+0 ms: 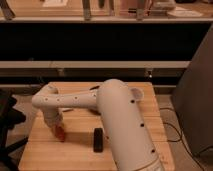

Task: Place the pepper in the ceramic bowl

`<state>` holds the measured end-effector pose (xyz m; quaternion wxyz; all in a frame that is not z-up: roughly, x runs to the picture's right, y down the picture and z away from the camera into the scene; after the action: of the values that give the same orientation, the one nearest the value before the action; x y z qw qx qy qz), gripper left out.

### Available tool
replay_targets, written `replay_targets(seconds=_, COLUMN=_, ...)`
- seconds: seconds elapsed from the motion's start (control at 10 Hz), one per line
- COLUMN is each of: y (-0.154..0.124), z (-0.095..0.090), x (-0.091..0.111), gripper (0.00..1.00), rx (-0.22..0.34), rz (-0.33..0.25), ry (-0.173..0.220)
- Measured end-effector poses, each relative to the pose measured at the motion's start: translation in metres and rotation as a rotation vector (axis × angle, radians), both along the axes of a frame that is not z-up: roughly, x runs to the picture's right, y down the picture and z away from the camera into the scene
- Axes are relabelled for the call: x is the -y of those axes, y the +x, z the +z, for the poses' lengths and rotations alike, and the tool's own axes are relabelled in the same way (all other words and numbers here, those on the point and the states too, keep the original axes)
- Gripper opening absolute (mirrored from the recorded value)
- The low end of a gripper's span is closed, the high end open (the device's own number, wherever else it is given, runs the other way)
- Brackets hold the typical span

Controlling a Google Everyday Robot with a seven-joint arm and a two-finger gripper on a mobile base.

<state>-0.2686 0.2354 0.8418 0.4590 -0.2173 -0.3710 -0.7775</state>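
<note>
A small red-orange pepper [60,134] lies on the left part of the wooden table [50,156]. My gripper [56,127] points down at the end of the white arm [80,102] and sits right over the pepper, at or touching its top. The arm reaches from the bottom centre across to the left. The green ceramic bowl shows only at its edges; the arm covers the middle and back of the table where it stands.
A black remote-like bar [98,139] lies right of the pepper. A small white cup [136,93] peeks out at the back right behind the arm. A dark chair [7,122] stands left of the table. Shelving [100,65] runs behind it.
</note>
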Motion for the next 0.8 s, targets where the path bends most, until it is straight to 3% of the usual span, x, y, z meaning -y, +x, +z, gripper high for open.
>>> replay_targets(seconds=0.4, y=0.002, z=0.000, x=0.000, gripper=0.00, rx=-0.004, rz=0.000, ry=0.001)
replay_targets(seconds=0.8, y=0.017, z=-0.004, x=0.002, gripper=0.00, rx=-0.012, rz=0.043, ry=0.046)
